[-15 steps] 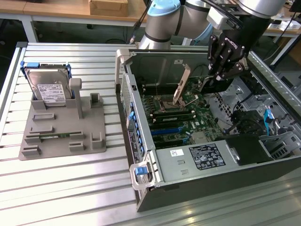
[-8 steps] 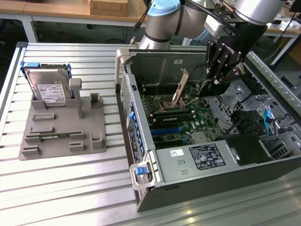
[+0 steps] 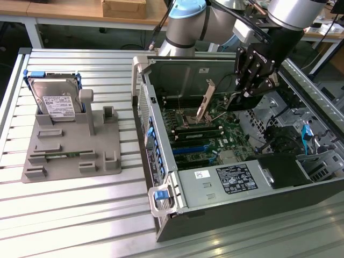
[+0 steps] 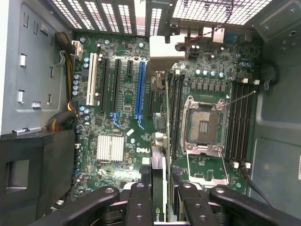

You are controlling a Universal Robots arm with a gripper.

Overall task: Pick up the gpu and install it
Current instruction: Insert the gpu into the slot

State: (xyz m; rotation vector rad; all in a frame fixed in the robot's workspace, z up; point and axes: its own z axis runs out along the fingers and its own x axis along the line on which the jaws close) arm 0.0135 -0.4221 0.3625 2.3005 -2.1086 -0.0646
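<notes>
At the left of the exterior view, a silver hard drive (image 3: pixel 54 102) with a white label is stood on edge in a grey fixture tray (image 3: pixel 72 145), which rests on the slatted aluminium table (image 3: pixel 80 215); the slotted holders keep parts upright where they can be gripped from above. Most of the tray's other holders look vacant.

At centre frame, the computer case (image 3: pixel 226 177) is laid on its side with the panel off, so that the motherboard (image 3: pixel 215 134) faces upward and its slots can be approached from overhead. The CPU socket (image 3: pixel 191 119) is seen with its retention frame raised.

At upper right, the gripper (image 3: pixel 250 86) is held over the open case. In the wrist view, the gripper (image 4: pixel 160 202) is seen with its black fingers (image 4: pixel 138 205) pinching the gpu (image 4: pixel 159 179), a thin green-edged card held edge-on and running up the middle of the frame toward its silver bracket (image 4: pixel 167 59). The card is kept vertical above the board, just right of the blue expansion slot (image 4: pixel 139 89), an orientation judged suited to pressing its edge connector into a slot. It does not yet appear seated.
</notes>
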